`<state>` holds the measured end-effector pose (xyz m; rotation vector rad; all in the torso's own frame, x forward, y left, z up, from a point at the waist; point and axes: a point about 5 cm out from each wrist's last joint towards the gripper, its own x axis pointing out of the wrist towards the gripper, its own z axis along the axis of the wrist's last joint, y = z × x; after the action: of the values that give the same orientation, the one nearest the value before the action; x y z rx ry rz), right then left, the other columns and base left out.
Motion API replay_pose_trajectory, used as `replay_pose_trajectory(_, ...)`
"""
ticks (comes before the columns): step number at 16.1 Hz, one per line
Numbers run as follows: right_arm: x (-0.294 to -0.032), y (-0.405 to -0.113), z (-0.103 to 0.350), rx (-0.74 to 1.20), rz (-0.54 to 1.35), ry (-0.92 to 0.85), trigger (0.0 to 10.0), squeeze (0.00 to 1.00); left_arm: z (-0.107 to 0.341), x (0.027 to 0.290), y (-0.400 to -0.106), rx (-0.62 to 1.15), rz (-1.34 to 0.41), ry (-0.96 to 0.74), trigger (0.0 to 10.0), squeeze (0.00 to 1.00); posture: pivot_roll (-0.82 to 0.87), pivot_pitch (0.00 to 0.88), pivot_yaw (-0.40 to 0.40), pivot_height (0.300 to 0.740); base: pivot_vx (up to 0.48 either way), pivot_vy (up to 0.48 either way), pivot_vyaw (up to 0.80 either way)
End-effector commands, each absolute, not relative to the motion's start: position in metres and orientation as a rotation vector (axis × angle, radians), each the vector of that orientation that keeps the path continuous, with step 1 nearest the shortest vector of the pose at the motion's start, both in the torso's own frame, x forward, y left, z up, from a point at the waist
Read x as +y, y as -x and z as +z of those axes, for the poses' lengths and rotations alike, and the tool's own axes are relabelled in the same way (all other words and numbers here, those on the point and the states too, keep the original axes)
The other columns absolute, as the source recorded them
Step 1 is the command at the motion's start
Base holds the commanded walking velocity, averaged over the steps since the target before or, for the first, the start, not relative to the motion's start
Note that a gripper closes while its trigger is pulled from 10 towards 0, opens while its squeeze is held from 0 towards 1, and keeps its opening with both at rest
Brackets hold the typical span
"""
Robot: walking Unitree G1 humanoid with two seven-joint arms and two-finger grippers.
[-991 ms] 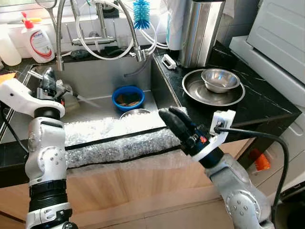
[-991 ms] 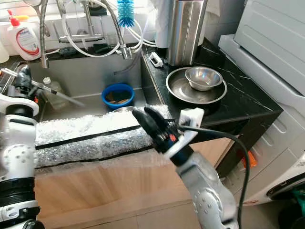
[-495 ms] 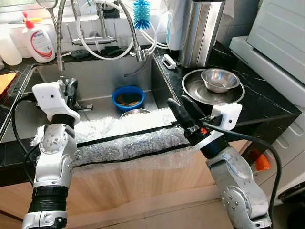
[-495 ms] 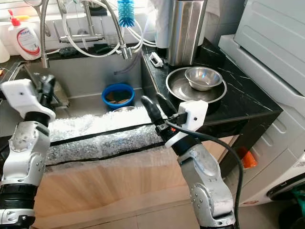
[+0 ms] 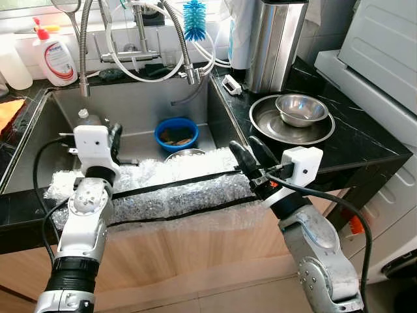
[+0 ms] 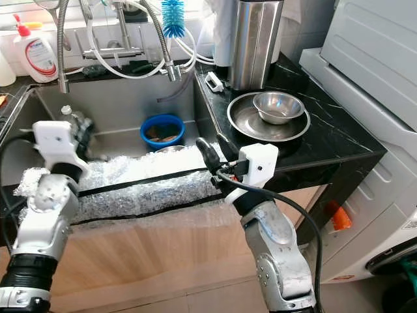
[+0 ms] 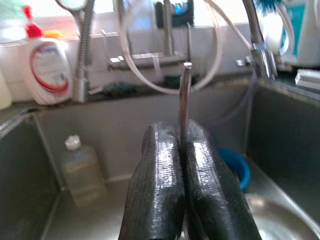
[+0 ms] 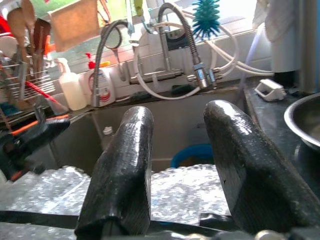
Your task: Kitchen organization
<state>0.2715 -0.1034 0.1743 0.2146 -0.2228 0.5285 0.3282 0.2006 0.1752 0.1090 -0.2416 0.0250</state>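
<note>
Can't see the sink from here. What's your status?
Left gripper shut on thin metal utensil over sink. Right gripper open above bubble wrap.

I see my right gripper (image 6: 215,151) with fingers apart just above the bubble wrap (image 6: 140,186) lying across the sink (image 6: 124,104) front edge.

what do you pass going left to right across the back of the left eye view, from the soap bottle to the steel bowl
soap bottle → blue brush → steel canister → steel bowl
</note>
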Motion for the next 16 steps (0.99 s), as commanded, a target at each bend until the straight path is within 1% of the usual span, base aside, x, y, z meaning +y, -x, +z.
replay_pose_trajectory(1,-0.1063,-0.2732,0.1717,-0.220,0.495,-0.200,10.0,0.00,0.1672,0.1999,-0.3280,-0.191,0.003,-0.168,10.0,0.00,-0.10,0.000,0.043,0.740,0.000,0.000,0.00)
replay_pose_trajectory(2,-0.1079,-0.2741,0.1711,-0.222,0.478,-0.204,10.0,0.00,0.1628,0.1992,-0.3282,-0.167,0.001,-0.186,10.0,0.00,-0.10,0.000,0.044,0.740,0.000,0.000,0.00)
replay_pose_trajectory(6,-0.1067,-0.2756,0.1699,-0.223,0.470,-0.200,10.0,0.00,0.1599,0.1968,-0.3281,-0.160,-0.011,-0.179,10.0,0.00,-0.10,0.000,0.042,0.740,0.000,0.000,0.00)
replay_pose_trajectory(7,-0.1062,-0.2759,0.1695,-0.222,0.471,-0.199,10.0,0.00,0.1600,0.1970,-0.3282,-0.160,-0.009,-0.178,10.0,0.49,-0.10,0.000,0.042,0.740,0.000,0.000,0.00)
replay_pose_trajectory(9,-0.1059,-0.2767,0.1688,-0.221,0.468,-0.199,10.0,0.00,0.1601,0.1971,-0.3284,-0.159,-0.007,-0.178,10.0,0.60,-0.10,0.000,0.041,0.740,0.000,0.000,0.00)
replay_pose_trajectory(16,-0.1052,-0.2780,0.1672,-0.217,0.469,-0.197,10.0,0.00,0.1621,0.1965,-0.3286,-0.172,-0.006,-0.171,10.0,0.59,-0.10,0.000,0.040,0.740,0.000,0.000,0.00)
